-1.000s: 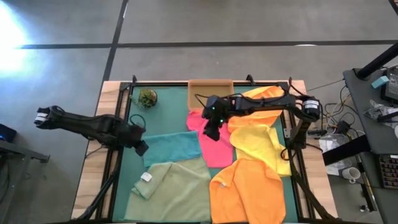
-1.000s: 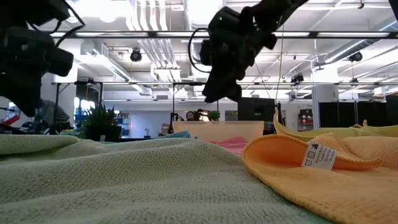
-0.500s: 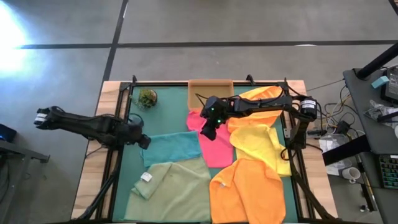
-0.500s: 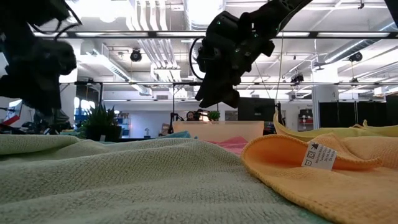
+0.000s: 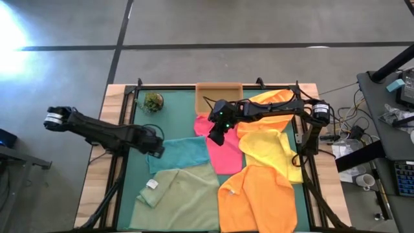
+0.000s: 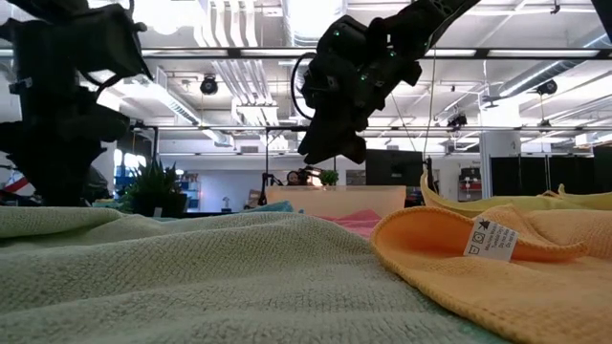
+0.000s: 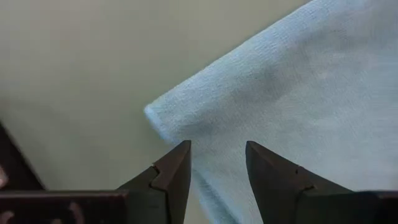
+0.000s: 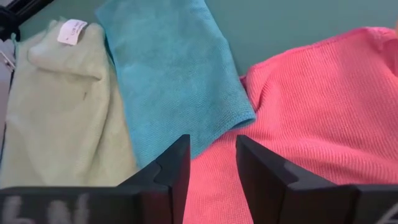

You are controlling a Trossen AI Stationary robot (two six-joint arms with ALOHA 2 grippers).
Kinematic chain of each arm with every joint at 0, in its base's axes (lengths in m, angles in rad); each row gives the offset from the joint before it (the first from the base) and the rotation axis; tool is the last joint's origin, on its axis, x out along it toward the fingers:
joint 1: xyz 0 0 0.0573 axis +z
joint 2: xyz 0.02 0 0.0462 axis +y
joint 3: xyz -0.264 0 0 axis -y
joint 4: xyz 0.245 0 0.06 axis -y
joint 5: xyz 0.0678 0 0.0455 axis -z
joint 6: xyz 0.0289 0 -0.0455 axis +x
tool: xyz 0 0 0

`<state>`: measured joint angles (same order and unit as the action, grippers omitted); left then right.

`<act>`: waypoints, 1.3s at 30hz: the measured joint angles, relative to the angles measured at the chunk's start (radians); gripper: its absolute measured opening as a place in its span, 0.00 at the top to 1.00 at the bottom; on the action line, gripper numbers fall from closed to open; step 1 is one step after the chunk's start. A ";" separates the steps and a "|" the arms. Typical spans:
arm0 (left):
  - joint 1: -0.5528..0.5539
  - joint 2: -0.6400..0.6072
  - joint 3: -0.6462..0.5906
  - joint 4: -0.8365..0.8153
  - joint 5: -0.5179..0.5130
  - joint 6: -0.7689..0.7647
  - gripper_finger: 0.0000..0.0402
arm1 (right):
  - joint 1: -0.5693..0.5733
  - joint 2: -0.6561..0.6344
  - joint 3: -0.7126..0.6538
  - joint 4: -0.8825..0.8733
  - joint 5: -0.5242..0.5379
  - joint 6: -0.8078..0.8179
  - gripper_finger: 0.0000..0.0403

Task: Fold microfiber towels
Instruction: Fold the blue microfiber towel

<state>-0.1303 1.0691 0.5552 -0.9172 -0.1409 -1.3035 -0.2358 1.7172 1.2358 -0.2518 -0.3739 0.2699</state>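
Lying flat on the green tabletop mat [image 5: 178,110], the soft teal microfiber towel [image 5: 181,154] sits between the hot pink towel [image 5: 223,152] and the pale sage green towel [image 5: 178,197]. It looks light and limp, likely to sag and bunch, so a corner pinch seems best. The left gripper [image 5: 157,148] hovers at its left corner, fingers parted and empty; the left wrist view shows that corner sharply. The right gripper [image 5: 217,137], parted and empty, hangs over the pink towel's edge.
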 joint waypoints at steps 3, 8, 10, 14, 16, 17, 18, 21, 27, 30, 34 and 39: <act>0.000 -0.009 0.021 -0.038 0.003 -0.020 0.66 | -0.002 0.000 0.000 -0.004 0.000 -0.005 0.71; 0.000 -0.024 0.025 -0.107 0.000 -0.078 0.66 | -0.003 0.000 0.000 -0.004 -0.002 -0.033 0.72; 0.000 -0.025 0.024 -0.101 0.000 -0.080 0.66 | -0.003 0.000 0.000 -0.004 -0.004 -0.045 0.72; 0.000 0.014 0.014 -0.089 -0.008 -0.129 0.66 | -0.004 0.000 0.000 -0.004 -0.004 -0.053 0.71; 0.000 0.047 0.010 -0.086 -0.008 -0.148 0.66 | -0.004 0.000 0.000 -0.003 -0.006 -0.058 0.72; 0.000 0.068 0.010 -0.085 -0.007 -0.151 0.66 | -0.004 0.000 0.000 -0.003 -0.012 -0.061 0.72; 0.000 0.089 0.010 -0.084 -0.007 -0.156 0.66 | -0.004 0.000 0.000 -0.003 -0.018 -0.062 0.72; 0.000 0.148 0.018 -0.087 0.010 -0.184 0.66 | -0.003 0.000 0.000 -0.001 -0.019 -0.072 0.73; 0.000 0.216 0.034 0.016 0.035 -0.190 0.66 | -0.003 0.000 0.000 -0.003 -0.019 -0.100 0.72; 0.001 0.243 0.031 0.057 0.035 -0.188 0.66 | -0.004 0.000 0.000 -0.004 -0.019 -0.106 0.73; 0.001 0.250 0.032 0.058 0.035 -0.187 0.66 | -0.003 0.000 0.000 -0.004 -0.020 -0.104 0.74; 0.001 0.206 0.032 0.052 0.034 -0.186 0.66 | -0.003 0.000 -0.003 -0.004 -0.019 -0.043 0.77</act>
<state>-0.1291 1.2751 0.5874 -0.8654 -0.1064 -1.4897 -0.2390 1.7175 1.2325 -0.2554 -0.3931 0.2267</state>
